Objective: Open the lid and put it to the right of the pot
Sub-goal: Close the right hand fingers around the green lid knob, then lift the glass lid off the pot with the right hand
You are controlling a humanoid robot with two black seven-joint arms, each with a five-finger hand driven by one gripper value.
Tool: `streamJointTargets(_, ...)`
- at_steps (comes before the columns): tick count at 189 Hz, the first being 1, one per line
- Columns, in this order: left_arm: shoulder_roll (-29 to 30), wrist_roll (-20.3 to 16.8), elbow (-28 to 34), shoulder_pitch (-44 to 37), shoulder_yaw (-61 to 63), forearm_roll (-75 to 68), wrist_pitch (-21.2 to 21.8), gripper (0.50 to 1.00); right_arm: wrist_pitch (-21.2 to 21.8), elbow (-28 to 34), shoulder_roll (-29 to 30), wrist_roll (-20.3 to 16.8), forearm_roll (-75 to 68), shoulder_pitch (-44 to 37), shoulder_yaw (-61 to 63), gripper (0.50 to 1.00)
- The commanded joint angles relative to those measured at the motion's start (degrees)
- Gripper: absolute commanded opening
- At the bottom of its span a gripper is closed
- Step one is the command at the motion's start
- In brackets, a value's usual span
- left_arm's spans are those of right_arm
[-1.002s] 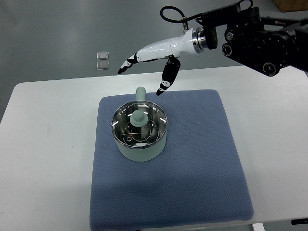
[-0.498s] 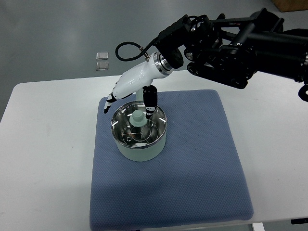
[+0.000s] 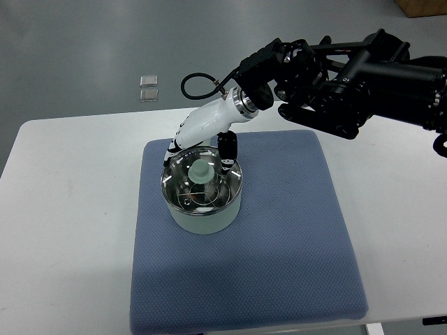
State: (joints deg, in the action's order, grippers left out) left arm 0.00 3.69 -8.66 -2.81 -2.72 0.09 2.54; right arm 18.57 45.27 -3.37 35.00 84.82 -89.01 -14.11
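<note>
A white rectangular tabletop (image 3: 70, 209) carried a blue textured fabric mat (image 3: 279, 251), seen from steeply above. Beyond the table's far edge, two small clear square objects (image 3: 148, 88) lay on the grey floor, well apart from the work.

On the left half of the mat stood the pale green round pot (image 3: 202, 213), a shiny glass-and-metal lid (image 3: 201, 187) seated on its rim and a pale green knob (image 3: 201, 171) rising from the lid's centre. The pot's pale green handle was hidden behind the robot's hand.

That white right hand with black fingertips (image 3: 199, 143) reached in over the pot's far rim on a black jointed arm (image 3: 349, 70) entering from the right edge. Its fingers were spread apart, one dark thumb tip (image 3: 227, 148) dropping just right of the knob and other fingertips (image 3: 170, 148) at the rim's left, so the knob sat between them. Nothing was clamped; whether any fingertip touched the lid could not be told.

By this view the task was barely begun: the lid was in place on the pot, the hand was positioned but had not closed. Gripping the knob, lifting the lid clear and setting it down on the bare stretch of mat right of the pot all remained. The left arm was out of view.
</note>
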Motion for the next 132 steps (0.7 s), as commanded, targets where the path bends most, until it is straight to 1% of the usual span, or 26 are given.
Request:
streamJointTargets(1,0.0,0.0,0.0,0.0,0.0,0.0,0.1,1.000,0.0,-0.1,-0.1,0.0,0.0,0.2,0.0,0.858)
streamJointTargets(8,0.0,0.0,0.0,0.0,0.0,0.0,0.1,1.000,0.0,-0.1,-0.2,0.0,-0.1,0.2,0.0,0.828)
streamJointTargets(22,0.0,0.0,0.0,0.0,0.0,0.0,0.1,1.000,0.0,-0.1,-0.4,0.0,-0.1,0.2,0.1,0.797)
streamJointTargets(32,0.0,0.0,0.0,0.0,0.0,0.0,0.1,1.000,0.0,-0.1,-0.5,0.0,-0.1,0.2,0.3,0.789)
streamJointTargets(36,0.0,0.0,0.0,0.0,0.0,0.0,0.1,1.000,0.0,-0.1,-0.6,0.0,-0.2,0.2,0.3,0.774)
streamJointTargets(38,0.0,0.0,0.0,0.0,0.0,0.0,0.1,1.000,-0.1,-0.1,-0.6,0.0,-0.2,0.2,0.4,0.758)
streamJointTargets(50,0.0,0.0,0.0,0.0,0.0,0.0,0.1,1.000,-0.1,-0.1,-0.6,0.0,-0.2,0.2,0.4,0.740)
streamJointTargets(53,0.0,0.0,0.0,0.0,0.0,0.0,0.1,1.000,0.0,0.0,-0.5,0.0,-0.2,0.2,0.4,0.725)
streamJointTargets(64,0.0,0.0,0.0,0.0,0.0,0.0,0.1,1.000,-0.1,-0.1,-0.4,0.0,-0.2,0.2,0.4,0.711)
streamJointTargets(69,0.0,0.0,0.0,0.0,0.0,0.0,0.1,1.000,-0.1,-0.1,-0.4,0.0,-0.2,0.2,0.4,0.693)
streamJointTargets(80,0.0,0.0,0.0,0.0,0.0,0.0,0.1,1.000,-0.1,-0.1,-0.4,0.0,-0.2,0.2,0.4,0.690)
streamJointTargets(81,0.0,0.0,0.0,0.0,0.0,0.0,0.0,1.000,-0.1,-0.1,-0.3,0.0,-0.2,0.3,0.5,0.682)
streamJointTargets(94,0.0,0.0,0.0,0.0,0.0,0.0,0.1,1.000,-0.6,-0.1,-0.3,0.0,-0.2,0.5,0.5,0.656)
streamJointTargets(132,0.0,0.0,0.0,0.0,-0.1,0.0,0.1,1.000,-0.9,0.0,-0.2,0.0,-0.2,0.9,0.5,0.648)
